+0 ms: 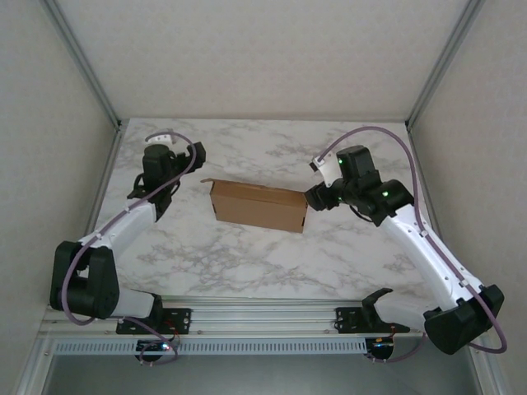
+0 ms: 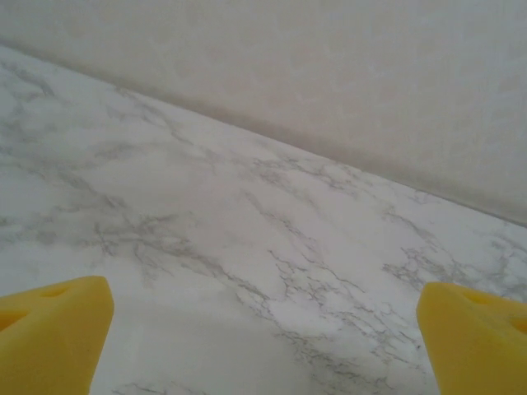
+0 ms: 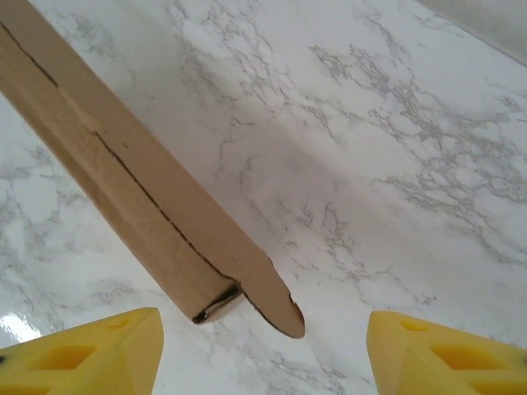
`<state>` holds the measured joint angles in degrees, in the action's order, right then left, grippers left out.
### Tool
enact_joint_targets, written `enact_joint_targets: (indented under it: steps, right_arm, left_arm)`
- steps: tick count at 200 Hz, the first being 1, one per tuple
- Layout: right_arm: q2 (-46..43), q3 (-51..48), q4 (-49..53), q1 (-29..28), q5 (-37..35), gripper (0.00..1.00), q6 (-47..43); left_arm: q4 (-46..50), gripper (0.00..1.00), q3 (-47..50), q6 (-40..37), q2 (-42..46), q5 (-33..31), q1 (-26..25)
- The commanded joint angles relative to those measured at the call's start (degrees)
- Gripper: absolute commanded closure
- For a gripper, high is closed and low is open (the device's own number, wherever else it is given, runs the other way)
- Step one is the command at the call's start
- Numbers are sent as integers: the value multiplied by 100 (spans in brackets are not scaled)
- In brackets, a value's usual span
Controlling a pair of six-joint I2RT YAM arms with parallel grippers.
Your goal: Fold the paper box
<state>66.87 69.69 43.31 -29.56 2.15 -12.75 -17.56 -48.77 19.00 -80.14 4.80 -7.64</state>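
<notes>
The paper box [image 1: 258, 206] is a shallow brown cardboard box lying closed on the marble table [image 1: 272, 263], near the middle. In the right wrist view its right end [image 3: 123, 181] shows a seam along the top and a rounded tab [image 3: 276, 304] sticking out past the corner. My right gripper [image 1: 311, 197] is just off that end. It stands open [image 3: 263, 358], with the box end a little ahead of the yellow fingertips [image 3: 82, 354] and not touched. My left gripper [image 1: 196, 153] hangs open to the far left of the box, with bare marble between its yellow fingertips [image 2: 49, 329].
Pale walls close in the table at the back [image 1: 263, 58] and on both sides, with metal posts [image 1: 82, 62] in the corners. A metal rail [image 1: 263, 313] runs along the near edge. In the left wrist view the back wall [image 2: 329, 74] meets the tabletop not far ahead.
</notes>
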Motion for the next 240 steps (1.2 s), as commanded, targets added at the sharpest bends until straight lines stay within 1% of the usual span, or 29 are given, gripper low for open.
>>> enact_joint_targets:
  steps: [1, 12, 29, 63, 92, 114, 131, 144, 156, 193, 224, 240]
  right_arm:
    - [-10, -165, 342, -55, 178, 35, -381]
    - [26, -213, 334, -51, 174, 34, -342]
    - [38, -369, 176, -46, -32, 33, -384]
    - [477, -276, 134, -42, -186, 34, -314]
    - [945, 14, 253, -40, -234, 43, -111]
    - [1116, 167, 360, -39, -234, 54, 163]
    - [1076, 220, 374, -36, -136, 64, 343]
    - [1078, 276, 426, -39, -77, 69, 473]
    - [1101, 346, 510, -40, -78, 71, 622]
    - [1250, 570, 720, -36, -38, 71, 1148]
    - [1541, 788, 949, -35, 91, 83, 1562]
    - [1689, 896, 1062, -36, 170, 84, 1763]
  left_arm:
    - [-814, 6, 195, 652, -304, 355, 94]
    - [-974, 7, 246, 810, -449, 482, 101]
    - [-1353, 7, 436, 1025, -554, 664, 96]
    - [-1825, 7, 697, 1340, -732, 909, 101]
    - [-2000, 8, 741, 1507, -852, 1120, 82]
    - [-2057, 8, 807, 1569, -865, 1137, 63]
    - [-2050, 8, 826, 1545, -824, 1144, 22]
    - [-2037, 8, 819, 1539, -803, 1152, -34]
    - [-2040, 9, 823, 1528, -794, 1179, -91]
    - [-2076, 10, 894, 1545, -716, 1137, -312]
    - [-2008, 10, 931, 1447, -646, 1038, -477]
    - [-1921, 10, 931, 1339, -599, 939, -561]
